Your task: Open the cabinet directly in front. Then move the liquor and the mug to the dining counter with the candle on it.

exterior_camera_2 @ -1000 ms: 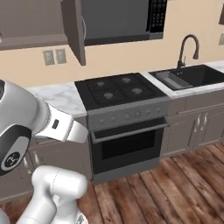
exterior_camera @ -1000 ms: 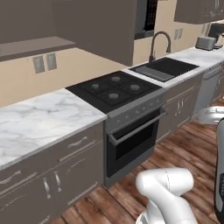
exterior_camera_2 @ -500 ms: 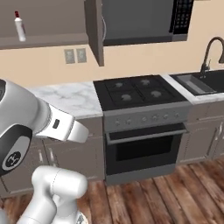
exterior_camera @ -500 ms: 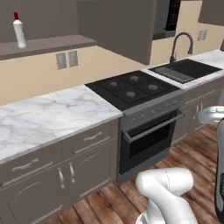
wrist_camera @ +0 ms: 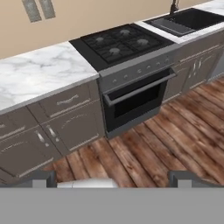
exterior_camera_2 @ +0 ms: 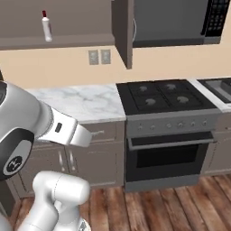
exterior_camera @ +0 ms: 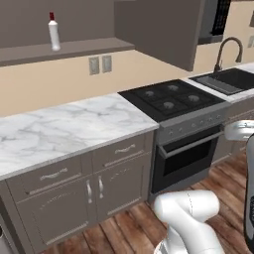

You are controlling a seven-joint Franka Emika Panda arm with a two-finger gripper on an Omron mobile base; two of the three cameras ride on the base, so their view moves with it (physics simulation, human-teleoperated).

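Liquor upright on open cabinet shelf, high up, left of the stove. End effector released, fingers spread, pointing down toward floor. Reach must go up and left.

Count: 1 bottle on the open cabinet shelf; 1 stove with 4 burners; 1 oven; 1 sink; 1 faucet; 2 wall outlets; 1 microwave; 1 marble counter

The liquor stands upright on the cabinet shelf.
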